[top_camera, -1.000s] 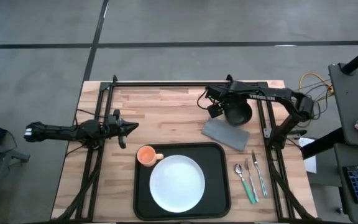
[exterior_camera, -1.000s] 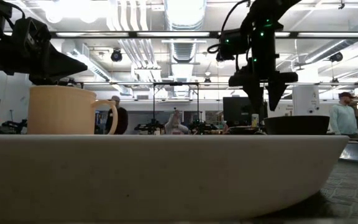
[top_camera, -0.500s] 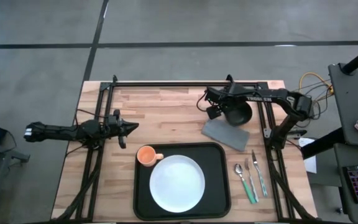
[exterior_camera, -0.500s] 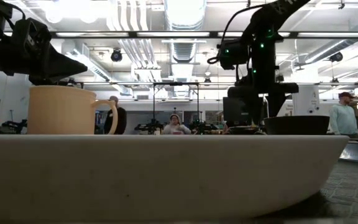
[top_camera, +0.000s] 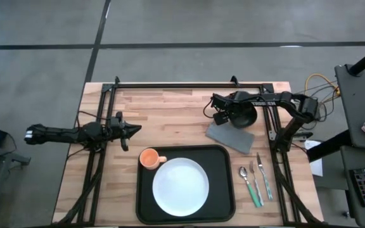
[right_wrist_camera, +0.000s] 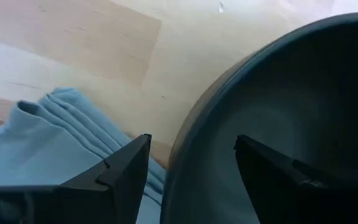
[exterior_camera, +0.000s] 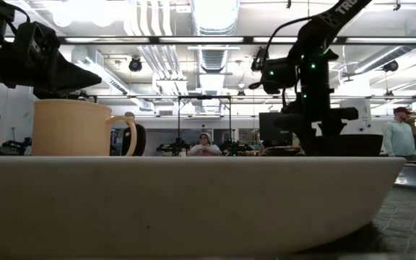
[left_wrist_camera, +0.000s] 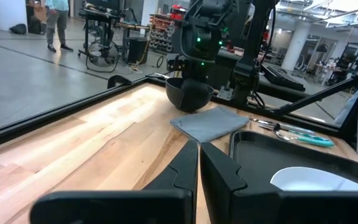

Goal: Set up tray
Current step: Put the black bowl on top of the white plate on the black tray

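High view, from the left: the left gripper (top_camera: 134, 128) is held well above the bare wooden table (top_camera: 170, 107), level with the table's middle and pointing right, its fingers (left_wrist_camera: 185, 163) clenched together on nothing, as the left wrist view shows. To its right and nearer the front edge, an orange mug (top_camera: 149, 158) stands in the far left corner of the black tray (top_camera: 224, 158), its handle turned toward the white plate (top_camera: 180, 185) that fills most of the tray's middle. The tray itself sits at the table's front centre, well apart from both grippers. Just beyond the tray's far right corner lies a folded grey napkin (top_camera: 230, 137), tilted, and touching its far edge stands a black bowl (top_camera: 243, 114). The right gripper (top_camera: 221, 112) reaches in from the right and is down at the bowl's left rim; in the right wrist view its spread fingers (right_wrist_camera: 126, 168) straddle that rim, one outside over the table and napkin, one inside the bowl, not yet pressed onto it. Right of the tray, a spoon (top_camera: 243, 173), a fork (top_camera: 254, 171) and a knife (top_camera: 262, 174) lie side by side on the wood.
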You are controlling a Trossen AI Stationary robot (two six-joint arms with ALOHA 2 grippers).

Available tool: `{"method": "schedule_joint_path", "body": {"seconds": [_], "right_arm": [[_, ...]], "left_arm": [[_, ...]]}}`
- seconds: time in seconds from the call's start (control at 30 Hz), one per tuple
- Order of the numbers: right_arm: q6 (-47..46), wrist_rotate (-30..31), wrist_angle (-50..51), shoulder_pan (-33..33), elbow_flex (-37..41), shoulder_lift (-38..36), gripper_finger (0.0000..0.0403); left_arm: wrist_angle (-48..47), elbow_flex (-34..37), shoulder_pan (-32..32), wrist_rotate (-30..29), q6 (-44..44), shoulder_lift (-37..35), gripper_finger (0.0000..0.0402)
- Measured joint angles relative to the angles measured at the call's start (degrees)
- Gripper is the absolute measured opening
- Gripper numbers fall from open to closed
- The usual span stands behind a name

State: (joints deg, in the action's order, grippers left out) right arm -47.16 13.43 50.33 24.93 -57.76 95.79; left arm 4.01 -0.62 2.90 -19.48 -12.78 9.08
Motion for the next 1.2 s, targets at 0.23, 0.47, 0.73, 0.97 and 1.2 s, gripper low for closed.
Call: {"method": "schedule_joint_path", "body": {"seconds": [0.23,0.47,0.73,0.97,1.2], "right_arm": [[0.1,0.0,-0.2,0.0,0.0,0.0,0.0200],[2.5,-2.1,-0.2,0.0,-0.1,0.0,0.0170],[2.8,-2.1,0.1,0.0,-0.1,0.0,0.0113],[4.0,-2.1,0.3,0.0,-0.1,0.0,0.0052],[6.9,-2.5,0.9,0.0,-0.3,-0.1,0.0011]], "left_arm": [[0.0,0.0,0.0,0.0,-0.1,0.0,0.0000],[0.0,0.0,0.0,0.0,-0.1,0.0,0.0000],[0.0,0.0,0.0,0.0,-0.1,0.0,0.0000],[0.0,0.0,0.0,0.0,-0.4,0.0,0.0000],[0.0,0.0,0.0,0.0,-0.4,0.0,0.0000]]}}
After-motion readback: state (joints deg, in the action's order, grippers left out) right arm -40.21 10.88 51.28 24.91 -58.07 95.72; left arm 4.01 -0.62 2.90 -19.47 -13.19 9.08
